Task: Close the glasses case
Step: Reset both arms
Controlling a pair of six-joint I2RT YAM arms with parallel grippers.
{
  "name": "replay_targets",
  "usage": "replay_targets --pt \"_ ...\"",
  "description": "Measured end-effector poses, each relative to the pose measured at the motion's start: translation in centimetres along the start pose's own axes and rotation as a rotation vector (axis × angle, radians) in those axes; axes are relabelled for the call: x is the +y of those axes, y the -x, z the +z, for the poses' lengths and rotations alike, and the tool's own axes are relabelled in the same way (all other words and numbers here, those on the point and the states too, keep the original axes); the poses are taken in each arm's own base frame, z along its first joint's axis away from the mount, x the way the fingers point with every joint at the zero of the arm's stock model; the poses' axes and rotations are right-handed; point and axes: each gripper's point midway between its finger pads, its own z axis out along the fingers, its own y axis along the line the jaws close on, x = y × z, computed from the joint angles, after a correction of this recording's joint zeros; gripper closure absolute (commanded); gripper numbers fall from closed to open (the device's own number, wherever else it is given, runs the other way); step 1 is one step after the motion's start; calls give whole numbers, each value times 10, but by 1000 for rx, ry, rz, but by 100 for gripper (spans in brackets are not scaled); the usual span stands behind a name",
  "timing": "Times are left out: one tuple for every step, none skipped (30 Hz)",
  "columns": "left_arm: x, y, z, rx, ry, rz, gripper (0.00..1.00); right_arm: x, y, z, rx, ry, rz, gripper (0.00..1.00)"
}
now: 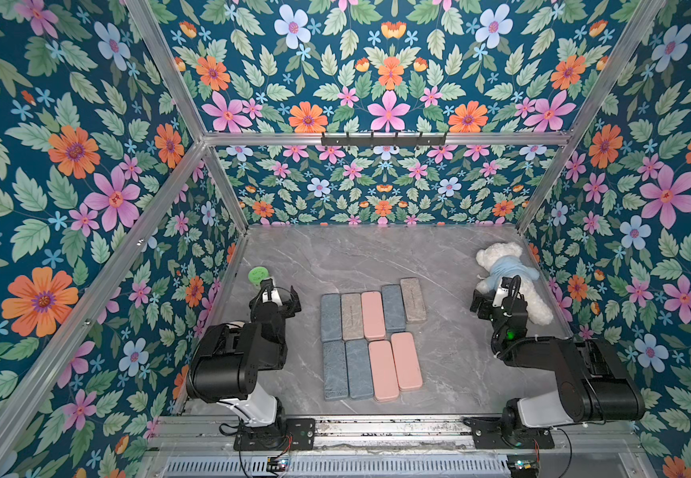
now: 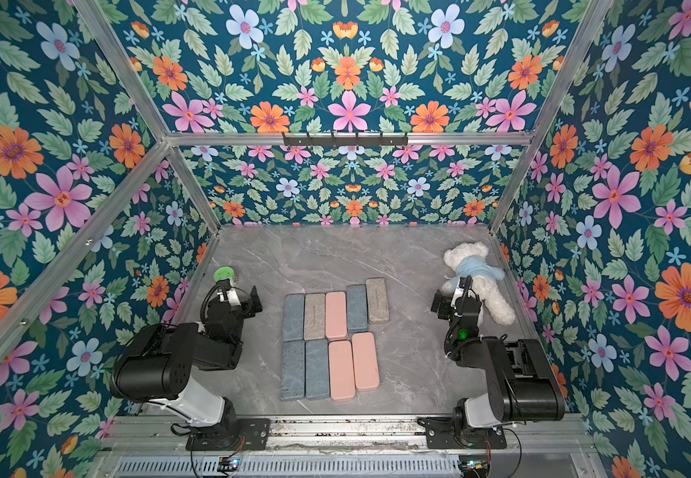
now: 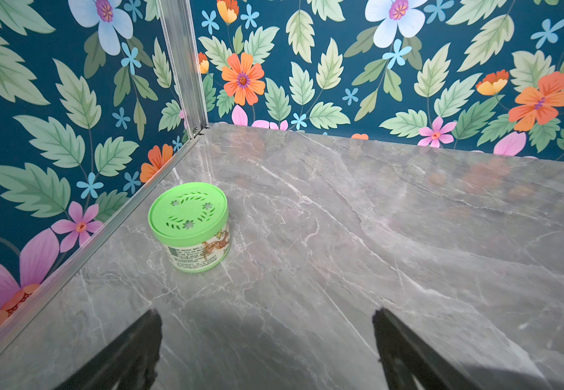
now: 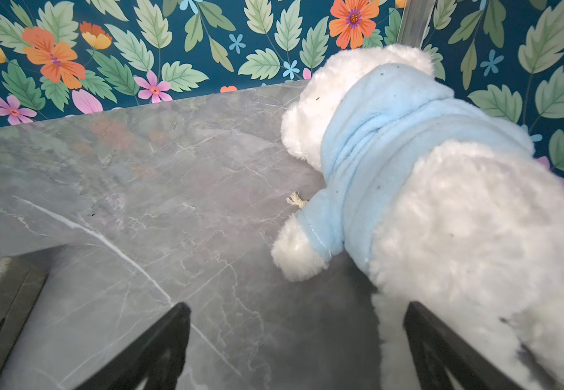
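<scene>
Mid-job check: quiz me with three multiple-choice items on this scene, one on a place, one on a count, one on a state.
1. The green tub stands: A) centre front B) by the side wall, beyond the left gripper C) far right corner.
2. Pink cases lying out: A) two B) three C) five.
3. The left gripper and right gripper are: A) both open, empty B) both shut C) one shut on a case.
Key: 1 B, the left wrist view shows it by the wall; 2 B, one in the back row, two in front; 3 A, both wrist views show jaws spread, holding nothing.
</scene>
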Motion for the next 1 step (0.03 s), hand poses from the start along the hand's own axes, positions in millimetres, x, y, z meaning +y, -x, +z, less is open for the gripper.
replay_targets --pt "0 0 0 0 0 0 1 0 0 0 0 0 0 1"
